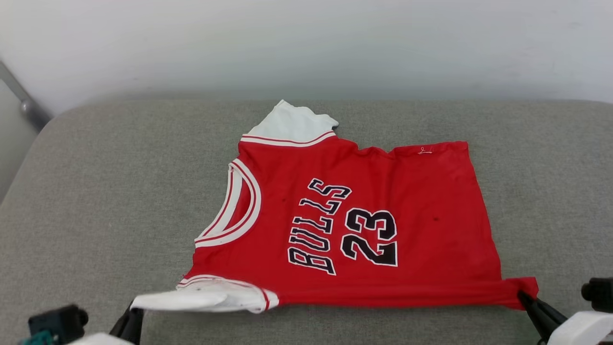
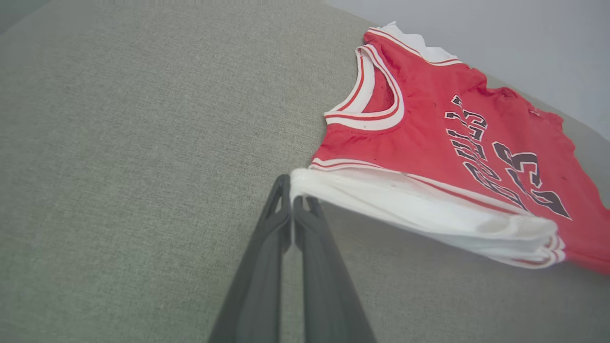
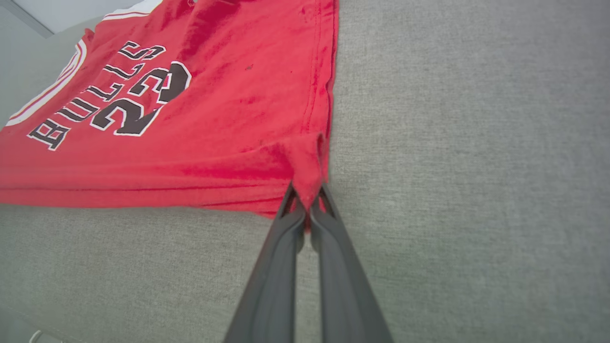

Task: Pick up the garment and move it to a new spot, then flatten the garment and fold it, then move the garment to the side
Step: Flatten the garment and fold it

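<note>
Seemingly left gripper (image 2: 291, 195) and right gripper (image 3: 307, 196) on garment (image 1: 431, 201) edge.

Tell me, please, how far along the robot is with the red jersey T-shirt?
Done, apparently: the red jersey T-shirt lies spread, lettering up, on the grey fabric cushion. In hand: the left gripper is shut on its near white sleeve, the right gripper on the near red hem corner; flattening or a first fold seems under way. Left: no fold shows yet, nor the move aside.
</note>
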Robot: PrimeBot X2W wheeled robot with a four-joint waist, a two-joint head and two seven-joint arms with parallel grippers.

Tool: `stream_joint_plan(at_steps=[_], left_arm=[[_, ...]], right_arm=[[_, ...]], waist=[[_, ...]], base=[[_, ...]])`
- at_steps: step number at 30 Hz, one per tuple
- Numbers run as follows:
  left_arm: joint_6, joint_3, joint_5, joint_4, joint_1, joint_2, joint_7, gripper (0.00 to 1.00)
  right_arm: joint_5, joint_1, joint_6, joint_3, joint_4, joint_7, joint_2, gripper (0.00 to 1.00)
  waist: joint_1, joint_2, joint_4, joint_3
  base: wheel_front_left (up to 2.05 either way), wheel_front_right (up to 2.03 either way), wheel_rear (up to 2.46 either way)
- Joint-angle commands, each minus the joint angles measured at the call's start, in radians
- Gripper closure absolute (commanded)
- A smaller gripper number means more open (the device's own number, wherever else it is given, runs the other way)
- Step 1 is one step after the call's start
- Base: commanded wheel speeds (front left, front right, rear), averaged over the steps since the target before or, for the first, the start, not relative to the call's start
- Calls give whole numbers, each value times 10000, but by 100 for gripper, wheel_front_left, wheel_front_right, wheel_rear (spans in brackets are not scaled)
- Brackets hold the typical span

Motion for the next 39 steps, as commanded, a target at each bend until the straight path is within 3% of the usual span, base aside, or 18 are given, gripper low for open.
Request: stream_joint_plan(at_steps=[1,8,16,22,23,24,25,26,27,33,39], left_arm=[[-78,11,39,22,-546,73,75,100],[-891,-578,-15,1182,-2737,-250,593,100],[-1856,-1175,67,3274,-5351,-777,942,100],[-2526,-1521,54,4878,-6414,-1150,1004,100],[-2620,-1591,18,5080,-6502,-1233,1022,86],[-2706,-1634,27,5291,-6582,-1289,990,55],[-2791,-1672,18,5501,-6634,-1329,986,2],[-2868,-1683,-15,5652,-6700,-1388,932,0],[-2932,-1682,-13,5818,-6768,-1430,862,0],[-3179,-1543,-129,6453,-6819,-1457,509,0],[-3202,-1250,-99,6379,-6683,-1030,196,0]], right_arm=[[-103,-177,-25,-161,-158,386,119,100],[-480,-1508,-22,-21,-236,1113,345,100],[-625,-3642,-18,869,1156,964,199,100],[-666,-4499,-19,1457,2525,704,168,100],[-664,-4582,-19,1526,2734,676,166,97],[-564,-4602,-19,1613,2949,692,218,71],[-545,-4637,-19,1700,3085,591,215,53],[-514,-4692,-19,1778,3196,498,199,4],[-418,-4704,-19,1855,3305,430,216,0],[66,-4556,-22,1911,3231,-622,54,0],[-302,-3984,-18,1722,2439,-2082,-215,0]], waist=[[3,0,16,136],[3,0,-5,879],[3,0,-178,1918],[3,0,-237,2316],[3,0,-245,2336],[3,0,-254,2345],[3,0,-265,2349],[3,0,-276,2344],[3,0,-290,2314],[3,0,-337,1875],[3,0,-477,1157]], base=[[0,0,0],[0,0,0],[0,0,0],[0,0,0],[0,0,0],[0,0,0],[0,0,0],[0,0,0],[0,0,0],[0,0,0],[0,0,0]])
